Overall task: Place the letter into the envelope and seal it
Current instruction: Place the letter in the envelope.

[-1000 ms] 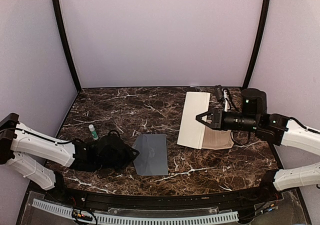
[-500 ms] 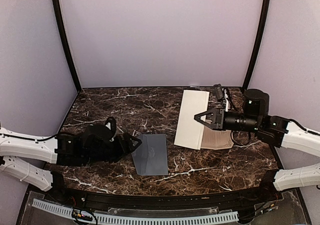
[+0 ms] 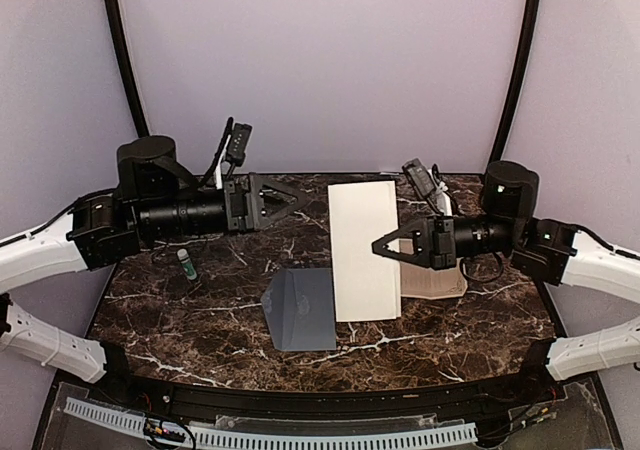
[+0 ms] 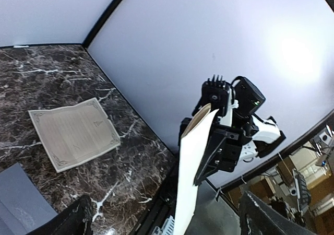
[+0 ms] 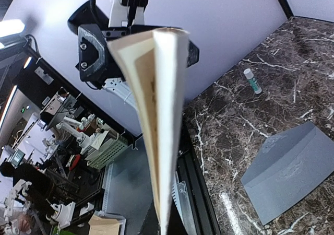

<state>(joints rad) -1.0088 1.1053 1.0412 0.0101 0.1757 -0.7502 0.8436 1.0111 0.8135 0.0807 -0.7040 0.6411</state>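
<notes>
The envelope lies flat on the dark marble table, its flap pointing to 9 o'clock. The letter is outside it, at its 1 o'clock, folded and pinched in the right gripper. The left gripper hangs high at 11 o'clock, jaws spread wide. The walls are pale.

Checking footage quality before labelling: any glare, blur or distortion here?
Top external: evenly lit and sharp, though the frame posts bow. Left wrist: bright glare patch on the wall, the left gripper's fingers dark and blurred. Right wrist: the folded paper has its lit face washed out; a lamp blooms top left.
</notes>
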